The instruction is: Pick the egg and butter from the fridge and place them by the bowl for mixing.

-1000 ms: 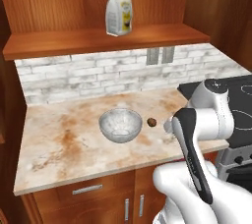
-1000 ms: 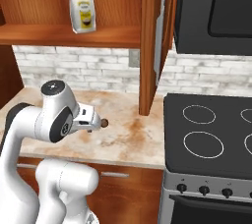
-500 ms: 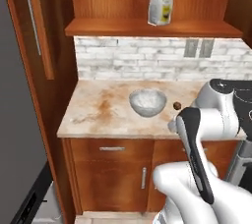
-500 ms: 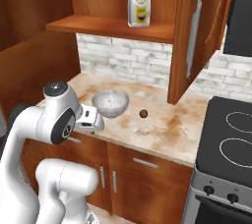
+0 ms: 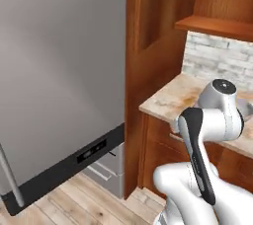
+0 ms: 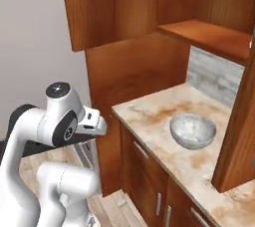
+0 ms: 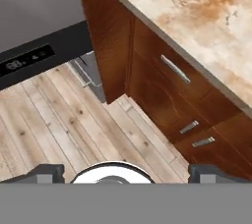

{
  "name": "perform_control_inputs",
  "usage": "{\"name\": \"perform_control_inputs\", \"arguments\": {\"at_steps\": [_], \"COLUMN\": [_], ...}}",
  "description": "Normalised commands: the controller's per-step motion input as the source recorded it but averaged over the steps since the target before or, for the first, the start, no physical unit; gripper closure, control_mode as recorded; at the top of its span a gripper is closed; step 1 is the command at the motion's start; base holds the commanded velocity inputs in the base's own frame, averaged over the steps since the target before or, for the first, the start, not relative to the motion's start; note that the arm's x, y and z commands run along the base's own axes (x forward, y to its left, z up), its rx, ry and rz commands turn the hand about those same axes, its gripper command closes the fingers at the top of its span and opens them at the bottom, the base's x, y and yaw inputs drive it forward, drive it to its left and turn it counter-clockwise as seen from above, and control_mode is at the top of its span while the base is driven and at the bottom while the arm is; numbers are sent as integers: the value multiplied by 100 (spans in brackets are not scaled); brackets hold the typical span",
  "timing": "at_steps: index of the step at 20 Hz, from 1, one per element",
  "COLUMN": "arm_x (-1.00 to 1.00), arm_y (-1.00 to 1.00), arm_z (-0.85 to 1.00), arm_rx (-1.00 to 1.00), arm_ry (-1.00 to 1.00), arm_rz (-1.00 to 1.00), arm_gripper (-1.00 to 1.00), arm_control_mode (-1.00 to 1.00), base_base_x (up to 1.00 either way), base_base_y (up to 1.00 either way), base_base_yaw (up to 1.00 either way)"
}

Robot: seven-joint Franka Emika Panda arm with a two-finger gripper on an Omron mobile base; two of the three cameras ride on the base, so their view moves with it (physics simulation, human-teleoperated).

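Fridge [image 5: 59, 81] is the thing to reach now: its tall grey door fills the left of the left base view, closed, with a dark band across its lower part and a slim handle at the bottom left corner. It stands beside a brown wooden cabinet panel [image 5: 148, 71], which separates it from the marbled surface [image 6: 164, 116]. Its interior is not visible, so the egg and butter cannot be made out; whether they sit on a shelf or in the drawer cannot be told.

The bowl [image 6: 193, 130] sits on the surface in the right base view, a clear grey-white dish well back from the front edge, with bare stone around it where things could be set down beside it.

The gripper [image 7: 126, 175] shows in the hand view as two dark finger tips [image 7: 47, 173] at the bottom, standing far apart with nothing between them, so it is wide and empty. It looks down at the wooden floor [image 7: 59, 120], the drawer fronts [image 7: 172, 85] under the surface and the dark lower band of the fridge. The arm is folded close to the body, which suits driving rather than reaching. By my judgement, the door must be opened before anything can be picked.
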Motion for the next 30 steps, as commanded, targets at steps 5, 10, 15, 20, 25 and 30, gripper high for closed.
{"name": "perform_control_inputs", "arguments": {"at_steps": [5,10,15,20,25,30], "arm_x": [0,0,0,0,0,0], "arm_y": [0,0,0,0,0,0], "arm_z": [0,0,0,0,0,0], "arm_rx": [0,0,0,0,0,0], "arm_ry": [0,0,0,0,0,0], "arm_rz": [0,0,0,0,0,0], "arm_gripper": [-100,-100,-100,-100,-100,-100], "arm_control_mode": [100,100,100,100,100,100], "base_base_x": [-25,-39,-65,-38,-12,3], "base_base_y": [-14,-5,23,65,81,79], "base_base_yaw": [98,85,11,0,0,-1]}}
